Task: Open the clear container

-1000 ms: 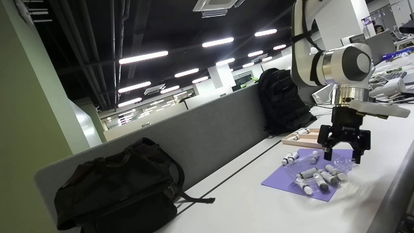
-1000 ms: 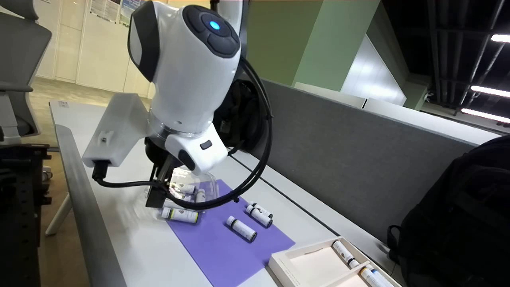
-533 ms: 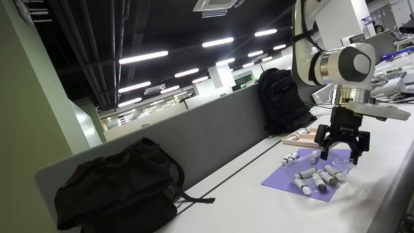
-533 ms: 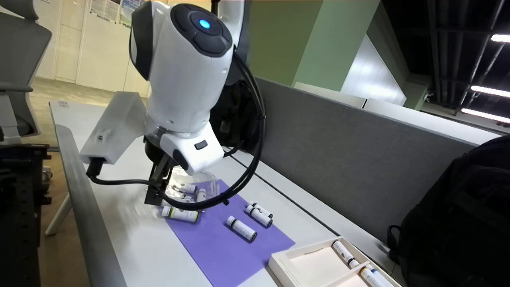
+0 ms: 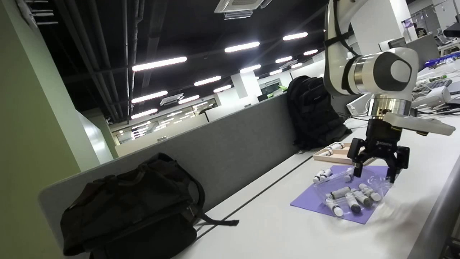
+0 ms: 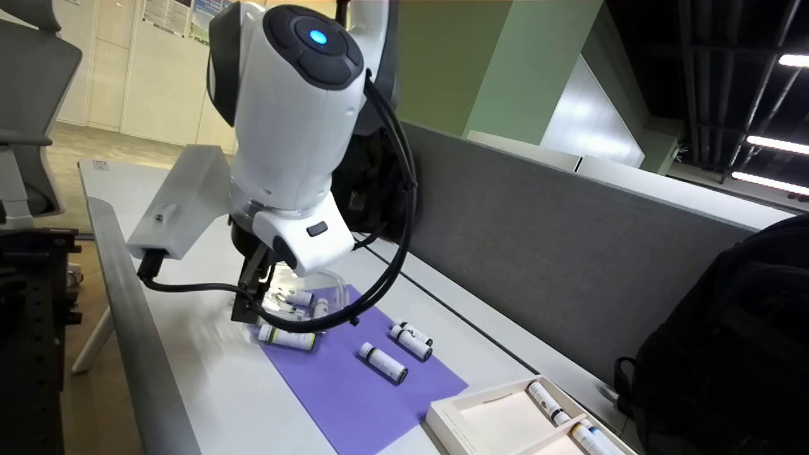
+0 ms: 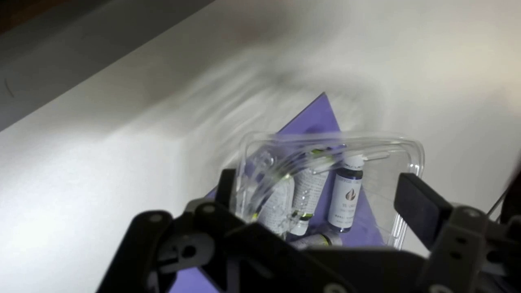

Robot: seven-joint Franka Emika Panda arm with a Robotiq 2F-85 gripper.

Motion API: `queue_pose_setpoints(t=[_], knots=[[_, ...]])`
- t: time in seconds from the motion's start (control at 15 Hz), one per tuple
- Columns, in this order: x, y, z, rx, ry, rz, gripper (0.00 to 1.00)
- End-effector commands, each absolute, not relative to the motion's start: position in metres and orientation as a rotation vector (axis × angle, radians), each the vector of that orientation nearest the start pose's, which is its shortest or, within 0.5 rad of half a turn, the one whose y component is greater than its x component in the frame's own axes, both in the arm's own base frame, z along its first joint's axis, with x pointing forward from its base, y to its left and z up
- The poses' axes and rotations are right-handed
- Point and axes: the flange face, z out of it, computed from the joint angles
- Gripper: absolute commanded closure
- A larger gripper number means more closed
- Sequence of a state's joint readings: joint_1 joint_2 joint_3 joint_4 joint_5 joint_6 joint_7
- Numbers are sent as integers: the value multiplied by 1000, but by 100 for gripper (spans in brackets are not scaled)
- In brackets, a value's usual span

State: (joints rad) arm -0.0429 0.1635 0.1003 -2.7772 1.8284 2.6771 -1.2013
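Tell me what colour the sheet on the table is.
The sheet is plain purple, clearest in an exterior view.

In an exterior view, ceiling tubes glare from nine o'clock round to one; in the wrist view, the bench burns white toward eight, soft shadows toward ten.

Clear, round-cornered plastic container. Lies over one end of a flat purple sheet on the white table. Shows white-labelled cylindrical bottles through the plastic. Hard to tell whether open.
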Motion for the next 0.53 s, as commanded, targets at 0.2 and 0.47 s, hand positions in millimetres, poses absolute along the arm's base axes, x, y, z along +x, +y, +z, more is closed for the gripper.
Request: queue_pose_setpoints(t=[0.2, 0.47], knots=[[315, -3, 138, -2534, 751, -98, 0], [317, -3, 139, -2532, 756, -65, 0]])
